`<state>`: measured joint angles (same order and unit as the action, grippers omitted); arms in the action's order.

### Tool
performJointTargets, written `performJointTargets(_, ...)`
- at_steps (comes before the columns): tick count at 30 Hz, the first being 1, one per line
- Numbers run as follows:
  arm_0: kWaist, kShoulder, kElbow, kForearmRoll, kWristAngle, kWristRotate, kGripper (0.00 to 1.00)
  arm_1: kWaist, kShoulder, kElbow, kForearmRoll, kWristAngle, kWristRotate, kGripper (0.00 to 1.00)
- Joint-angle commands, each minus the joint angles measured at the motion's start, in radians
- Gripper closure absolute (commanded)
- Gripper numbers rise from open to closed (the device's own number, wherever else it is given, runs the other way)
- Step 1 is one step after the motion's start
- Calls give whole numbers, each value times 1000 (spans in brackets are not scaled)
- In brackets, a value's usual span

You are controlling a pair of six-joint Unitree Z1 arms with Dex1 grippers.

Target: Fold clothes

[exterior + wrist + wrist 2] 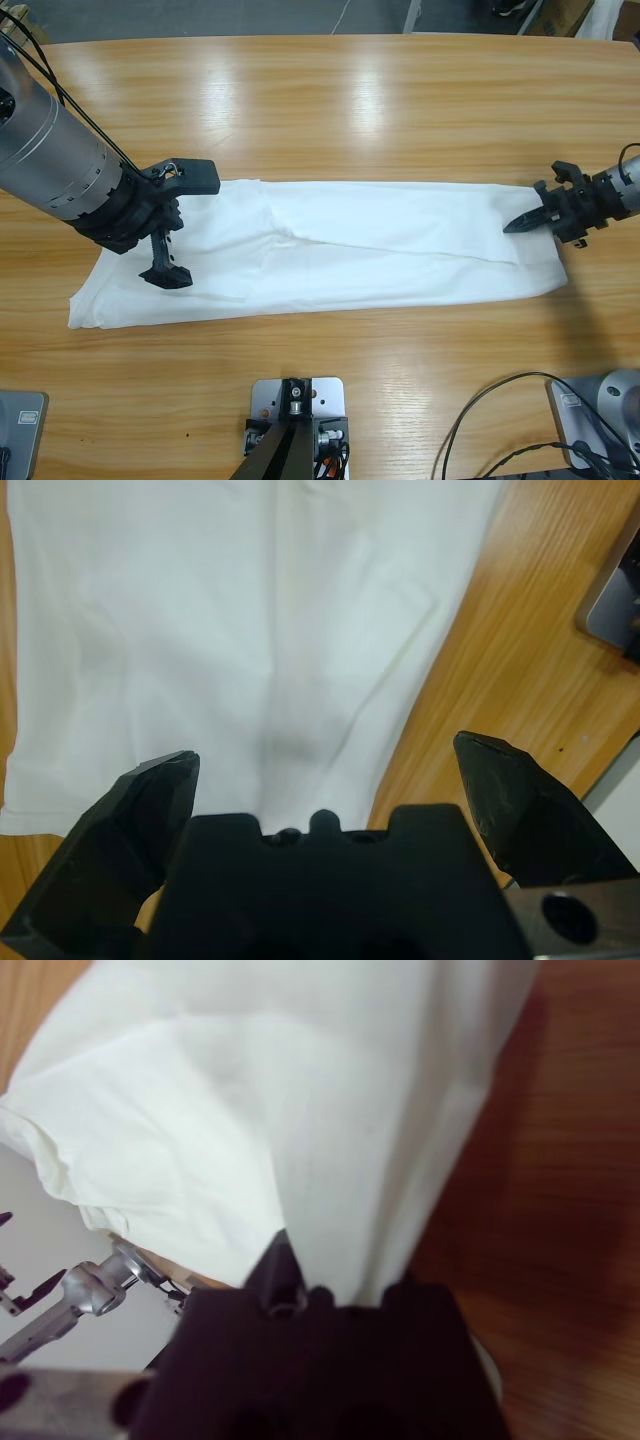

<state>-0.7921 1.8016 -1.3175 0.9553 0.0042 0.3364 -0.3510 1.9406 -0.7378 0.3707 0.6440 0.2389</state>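
white t-shirt stretched lengthwise between two grippers

the t-shirt [330, 255] lies on the wooden table [330, 110] as a long, narrow folded band running side to side. the left gripper [178, 215] sits over its one end, jaws spread wide with nothing between them, cloth just below. the right gripper [528, 220] is at the other end; its jaws look closed on the shirt's edge, though the wrist view mostly shows cloth draped over them.

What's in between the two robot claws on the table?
Only the white T-shirt, folded into a long strip on the wooden table. The high view shows it running from the left gripper to the right gripper.
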Motion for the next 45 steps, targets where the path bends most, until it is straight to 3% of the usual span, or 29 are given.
performJointTargets(1, -12, -15, 17, 14, 24, 3, 0, 14, 24, 40, -9, -31, 10, 1000)
performJointTargets(8, -13, -15, 17, 13, 25, -1, 0, 24, -76, 46, -3, -106, 7, 1000)
performJointTargets(21, -24, -35, 21, 14, 24, -38, 0, 41, -130, -90, 66, -503, 1, 1000)
performJointTargets(28, -24, -54, 26, 14, 37, -98, 0, 41, -218, -168, 177, -734, -1, 1000)
performJointTargets(30, -24, -54, 30, 14, 37, -122, 0, 48, -253, -185, 218, -742, 0, 1000)
performJointTargets(36, -22, -60, 27, 5, 37, -163, 0, 222, -309, -283, 388, -765, 52, 1000)
performJointTargets(41, -7, -88, 38, 6, 40, -162, 0, 139, -242, -298, 385, -817, 13, 1000)
performJointTargets(45, -7, -96, 40, 6, 40, -162, 0, 166, -289, -331, 435, -796, 33, 1000)
